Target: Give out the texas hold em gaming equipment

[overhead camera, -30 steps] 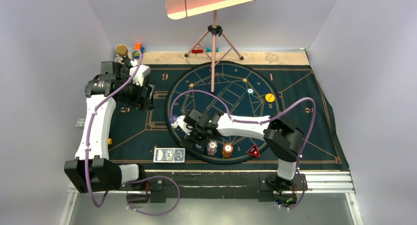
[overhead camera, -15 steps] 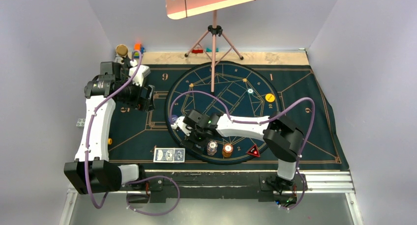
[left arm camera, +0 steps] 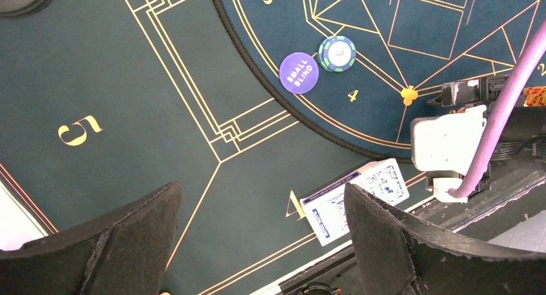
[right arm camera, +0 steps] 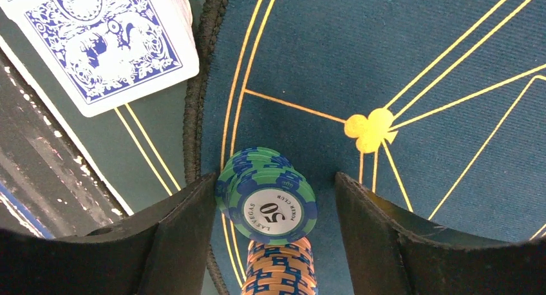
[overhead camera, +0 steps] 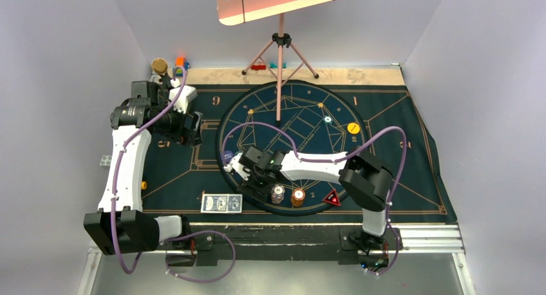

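Your right fingers stand on either side of the teal stack, just inside the near rim of the round mat. They are partly drawn in. The left one sits at the stack's edge, touching or just short of it, and a gap shows on the other side, so nothing is gripped. The orange stack stands right against the teal one, between the same fingers and nearer the wrist. The cards lie just off the rim, close to that left finger.

From above, the marker lies right of the stacks. The yellow disc and a white chip lie on the far side of the round mat, well apart from your work. A tripod rises at the far edge.

Your left fingers are spread wide and empty over the outer mat, near its gold 5. In their view, the small-blind disc and a lone chip lie side by side, just inside the rim. Toy blocks sit on the tabletop at the far left.
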You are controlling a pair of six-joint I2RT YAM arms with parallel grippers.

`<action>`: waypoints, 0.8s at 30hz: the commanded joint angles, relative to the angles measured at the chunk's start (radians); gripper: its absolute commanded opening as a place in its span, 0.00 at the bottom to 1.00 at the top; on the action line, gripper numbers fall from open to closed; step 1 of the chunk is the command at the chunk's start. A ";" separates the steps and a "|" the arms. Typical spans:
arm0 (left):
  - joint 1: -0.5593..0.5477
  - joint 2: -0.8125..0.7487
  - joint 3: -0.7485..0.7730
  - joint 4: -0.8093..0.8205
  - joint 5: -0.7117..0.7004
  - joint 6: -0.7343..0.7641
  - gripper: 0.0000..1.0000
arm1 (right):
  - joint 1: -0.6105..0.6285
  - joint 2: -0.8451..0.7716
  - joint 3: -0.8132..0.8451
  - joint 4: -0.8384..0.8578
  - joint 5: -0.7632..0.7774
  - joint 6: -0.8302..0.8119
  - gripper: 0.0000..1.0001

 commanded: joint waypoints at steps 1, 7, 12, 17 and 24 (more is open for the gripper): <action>0.007 -0.027 0.033 -0.004 -0.007 0.020 1.00 | 0.005 -0.017 0.000 0.010 -0.006 0.000 0.66; 0.007 -0.031 0.031 -0.005 -0.008 0.022 1.00 | 0.004 -0.042 -0.013 0.023 0.003 0.003 0.47; 0.008 -0.029 0.028 -0.004 -0.006 0.024 1.00 | 0.005 -0.061 -0.012 0.023 0.014 0.002 0.28; 0.007 -0.023 0.023 -0.002 -0.006 0.027 1.00 | 0.005 -0.103 0.014 0.003 0.010 -0.007 0.29; 0.008 -0.019 0.025 -0.005 -0.003 0.032 1.00 | 0.005 -0.130 0.049 -0.025 0.006 -0.014 0.22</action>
